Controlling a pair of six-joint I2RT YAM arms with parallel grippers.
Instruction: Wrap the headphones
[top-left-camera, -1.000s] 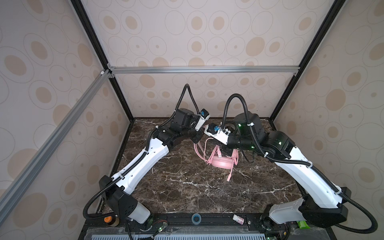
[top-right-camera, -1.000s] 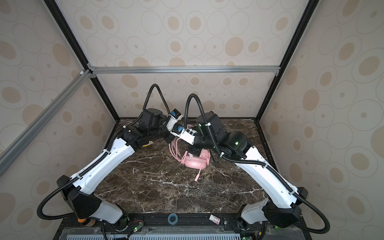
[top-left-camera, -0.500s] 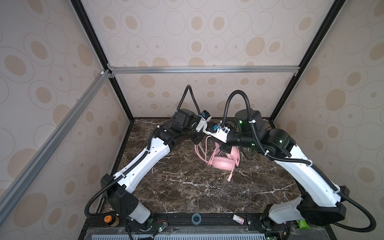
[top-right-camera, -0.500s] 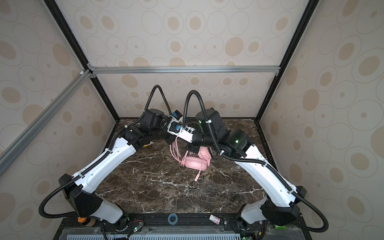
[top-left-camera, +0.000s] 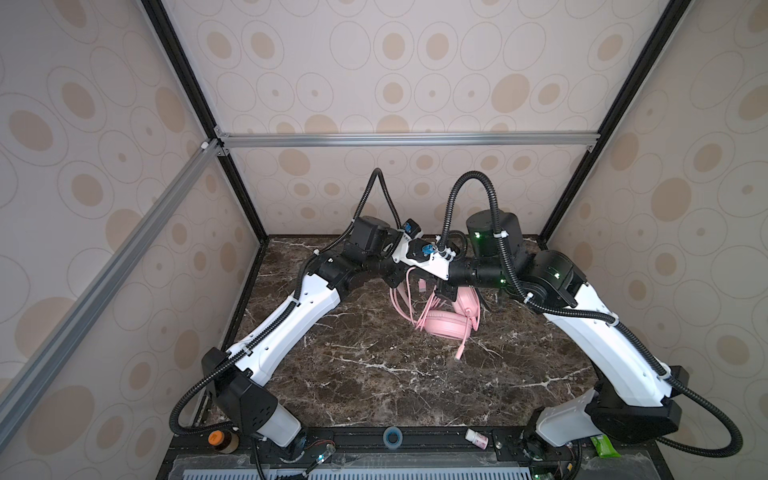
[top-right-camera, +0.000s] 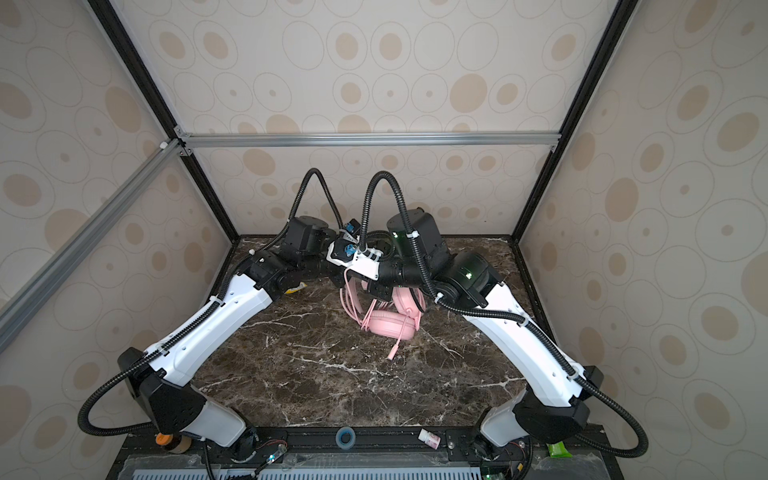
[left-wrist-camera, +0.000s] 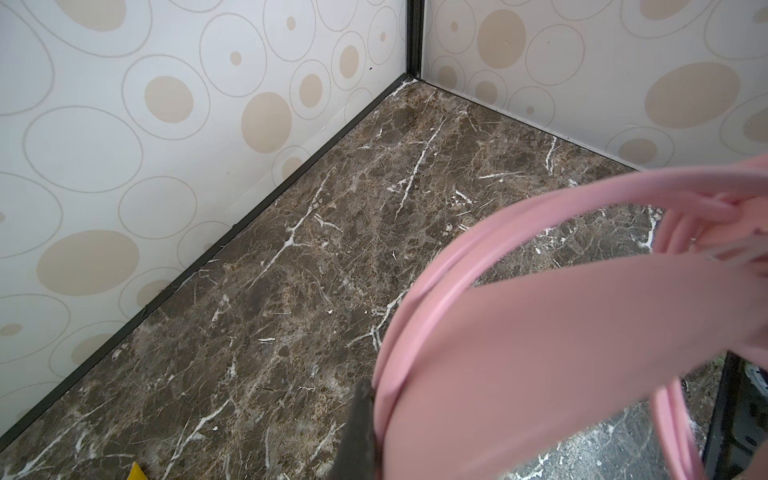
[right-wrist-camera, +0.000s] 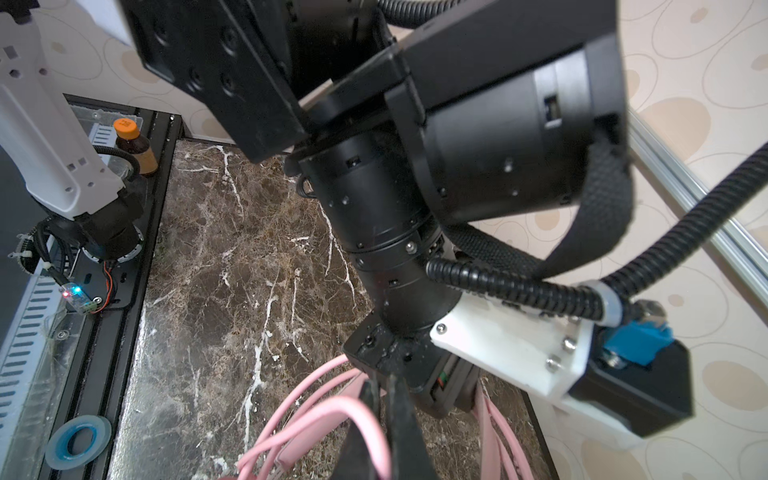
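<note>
Pink headphones (top-left-camera: 446, 328) hang in the air above the marble table (top-left-camera: 374, 386), their cable (top-left-camera: 400, 301) gathered in loose loops. The left gripper (top-left-camera: 395, 280) is clamped on the headband and the right gripper (right-wrist-camera: 384, 415) pinches the cable. Wrapping appears partly done, with nothing yet secured.

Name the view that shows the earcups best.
Both top views: the near earcup lies in full sight, the far earcup partly under the right arm. The left wrist view gives only a blurred pink close-up; the right wrist view mostly the left arm, with cable loops at the bottom.

Soft, even light; blurry foreground headphones (left-wrist-camera: 540, 353).
</note>
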